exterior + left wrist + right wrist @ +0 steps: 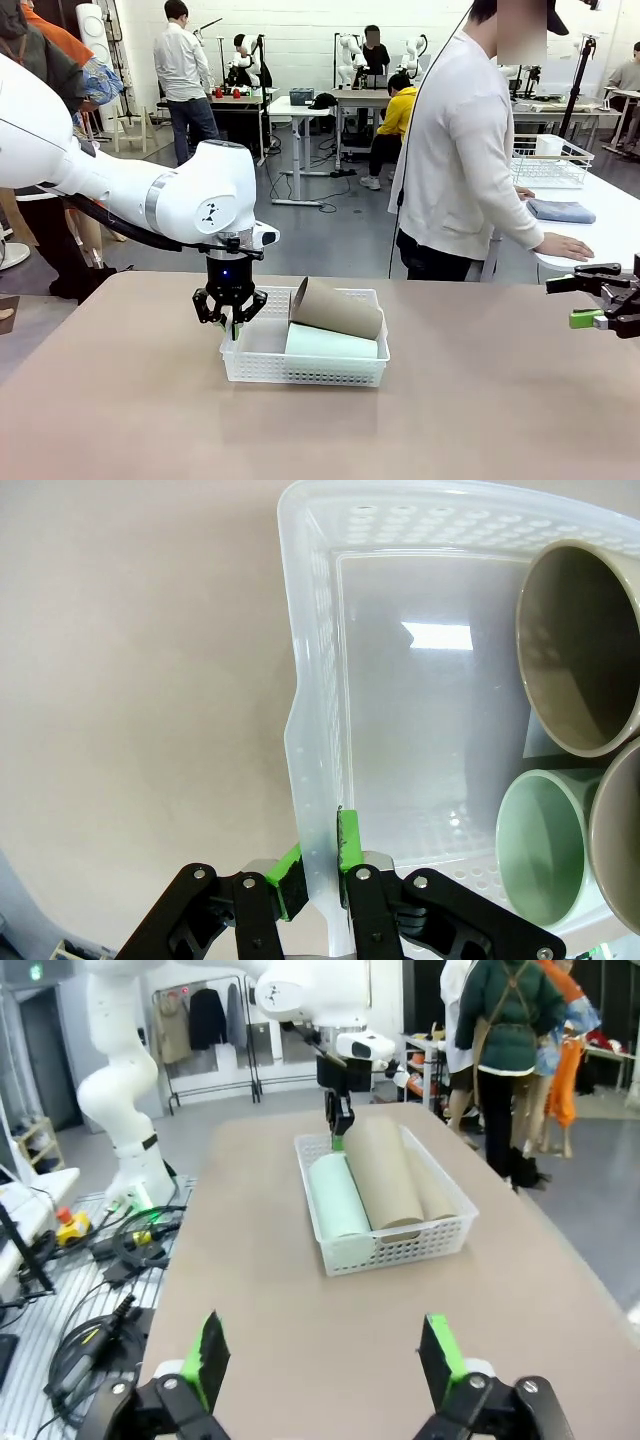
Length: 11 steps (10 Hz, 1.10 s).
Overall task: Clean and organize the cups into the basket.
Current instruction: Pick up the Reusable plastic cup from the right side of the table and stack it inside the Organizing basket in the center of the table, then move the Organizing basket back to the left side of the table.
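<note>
Left gripper (318, 880) pinches the basket (300, 365) wall at its short end, one pad outside, one inside. Beyond those fingers lie the cups: tan (337, 307) atop mint (332, 343). Right gripper (325, 1357) hangs spread wide, basket well ahead between its fingers.

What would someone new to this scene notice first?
The left hand stands out, shut on the short end wall of the white basket in the middle of the table. Three cups lie in it, two tan cups and a mint-green cup. At the table's right edge the right hand hangs open.
</note>
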Tool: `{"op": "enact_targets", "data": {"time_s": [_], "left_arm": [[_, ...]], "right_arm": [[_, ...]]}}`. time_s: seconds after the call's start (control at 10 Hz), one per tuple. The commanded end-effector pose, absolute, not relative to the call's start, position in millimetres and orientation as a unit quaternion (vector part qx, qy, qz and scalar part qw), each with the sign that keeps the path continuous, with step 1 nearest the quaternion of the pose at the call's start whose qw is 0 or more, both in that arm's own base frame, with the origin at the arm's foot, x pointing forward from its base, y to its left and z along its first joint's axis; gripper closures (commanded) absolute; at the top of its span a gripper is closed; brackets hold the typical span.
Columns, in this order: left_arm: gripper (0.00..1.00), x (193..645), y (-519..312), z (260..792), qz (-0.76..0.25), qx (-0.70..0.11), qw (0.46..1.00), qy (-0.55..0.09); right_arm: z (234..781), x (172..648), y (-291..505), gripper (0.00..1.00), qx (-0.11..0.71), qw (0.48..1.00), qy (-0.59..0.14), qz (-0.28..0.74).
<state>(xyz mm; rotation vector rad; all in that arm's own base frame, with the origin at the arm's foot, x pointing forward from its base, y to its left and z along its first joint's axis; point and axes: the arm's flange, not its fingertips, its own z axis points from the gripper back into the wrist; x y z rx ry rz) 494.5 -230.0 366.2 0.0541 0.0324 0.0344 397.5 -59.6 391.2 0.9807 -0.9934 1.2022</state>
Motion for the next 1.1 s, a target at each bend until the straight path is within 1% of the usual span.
{"op": "enact_targets", "data": {"time_s": [0.0, 1.0], "left_arm": [[1.00, 494.7, -229.3, 367.1, 0.012, 0.027, 0.999, 0.011], [1.00, 494.7, -229.3, 367.1, 0.012, 0.027, 0.999, 0.011]], "right_arm": [[401.0, 396.7, -52.4, 0.00, 0.419, 0.601, -0.430, 0.528], [401.0, 396.7, -52.4, 0.00, 0.419, 0.601, -0.430, 0.528]]}}
